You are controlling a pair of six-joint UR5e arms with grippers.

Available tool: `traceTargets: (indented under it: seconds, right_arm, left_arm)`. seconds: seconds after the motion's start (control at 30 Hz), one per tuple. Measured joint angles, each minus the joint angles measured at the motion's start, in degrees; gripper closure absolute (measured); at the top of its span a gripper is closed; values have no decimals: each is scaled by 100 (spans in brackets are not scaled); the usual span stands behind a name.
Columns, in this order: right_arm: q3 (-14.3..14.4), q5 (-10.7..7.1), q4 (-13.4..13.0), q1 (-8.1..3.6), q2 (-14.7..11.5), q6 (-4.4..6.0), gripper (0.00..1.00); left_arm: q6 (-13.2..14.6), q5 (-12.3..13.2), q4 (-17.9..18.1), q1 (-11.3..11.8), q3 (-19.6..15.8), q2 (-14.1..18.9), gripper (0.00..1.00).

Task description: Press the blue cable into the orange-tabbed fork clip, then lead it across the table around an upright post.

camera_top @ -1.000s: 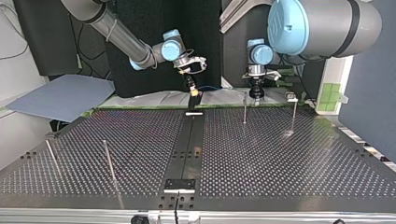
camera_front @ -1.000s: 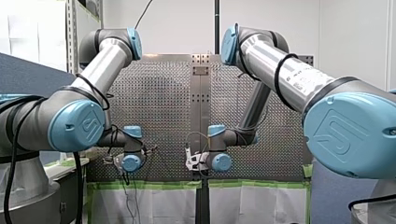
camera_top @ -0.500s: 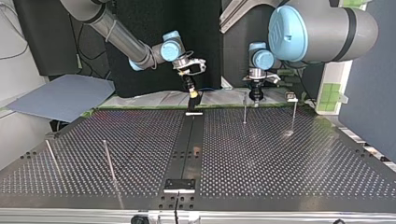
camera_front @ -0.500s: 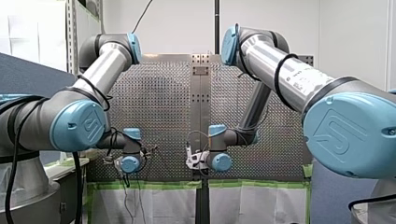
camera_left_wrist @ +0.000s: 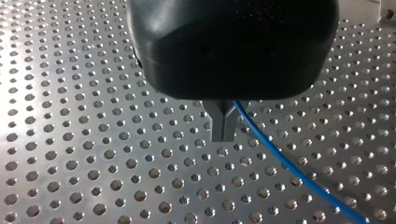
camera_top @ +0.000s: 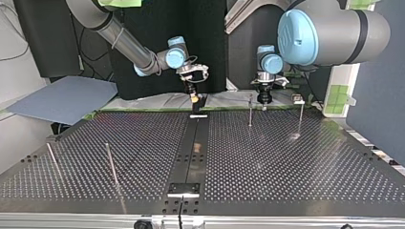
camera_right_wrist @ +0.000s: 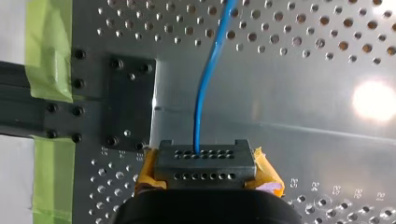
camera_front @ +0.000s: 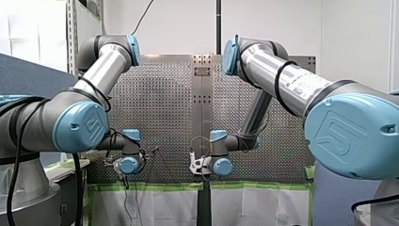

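Note:
The thin blue cable [camera_left_wrist: 289, 165] runs out from between my left gripper's [camera_left_wrist: 223, 127] dark fingers, which are shut on it just above the perforated table [camera_left_wrist: 70, 140]. In the right wrist view the blue cable [camera_right_wrist: 205, 79] ends at my right gripper [camera_right_wrist: 205, 163], whose grey perforated tips with yellow-orange pads are pressed together on it. In the top view my right gripper [camera_top: 193, 97] hangs over the table's far edge at the centre strip. My left gripper [camera_top: 263, 98] hangs by an upright post [camera_top: 250, 110]. I cannot pick out the orange-tabbed clip with certainty.
More thin posts stand at the top view's right [camera_top: 300, 117] and near left [camera_top: 111, 163], [camera_top: 52, 160]. A small grey fixture [camera_top: 298, 99] sits at the far right edge. A dark screwed end plate [camera_right_wrist: 126, 102] and green tape [camera_right_wrist: 49, 51] mark the table's edge under my right gripper.
Both wrists have sunk a little toward the table's far edge. In the top view my right gripper has shifted slightly left, my left gripper slightly right.

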Motion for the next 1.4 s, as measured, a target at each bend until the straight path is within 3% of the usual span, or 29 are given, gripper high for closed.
traceTargets:
  seconds: [0.13, 0.37, 0.8, 0.87, 0.93, 0.97, 1.0, 1.27, 1.3, 1.33, 1.37, 1.4]
  right_arm:
    - [-175, 22, 203, -82, 11, 48, 100]
    - [-375, 4, 319, -167, 12, 32, 100]
    - [-694, -32, 406, -186, 13, -15, 100]
    - [-712, -50, 409, -186, 13, -16, 100]
    - [-720, -61, 424, -186, 13, -16, 100]
    - [-722, -64, 437, -186, 13, -16, 100]
    - [-722, -66, 453, -186, 13, -17, 100]
    - [-725, -70, 534, -186, 16, -24, 100]
    - [-725, -71, 539, -186, 16, -24, 100]
    - [-725, -70, 553, -186, 16, -25, 100]
    - [-725, -70, 565, -185, 16, -27, 100]
    - [-725, -70, 577, -186, 16, -28, 100]
  left_arm:
    - [-2, 14, -10, 18, 19, 5, 100]
    - [38, 74, -103, 43, 98, 2, 100]
    - [246, 76, -333, 58, 216, 2, 100]
    - [266, 76, -338, 61, 216, 5, 95]
    - [311, 81, -350, 63, 216, 4, 68]
    - [354, 70, -372, 65, 217, 5, 68]
    - [391, 51, -396, 67, 217, 6, 57]
    - [750, -174, -723, 73, 218, 7, 52]
    - [791, -173, -766, 77, 218, 7, 47]
    - [832, -172, -804, 82, 218, 8, 35]
    - [883, -168, -853, 88, 217, 8, 35]
    - [921, -161, -893, 93, 217, 8, 22]
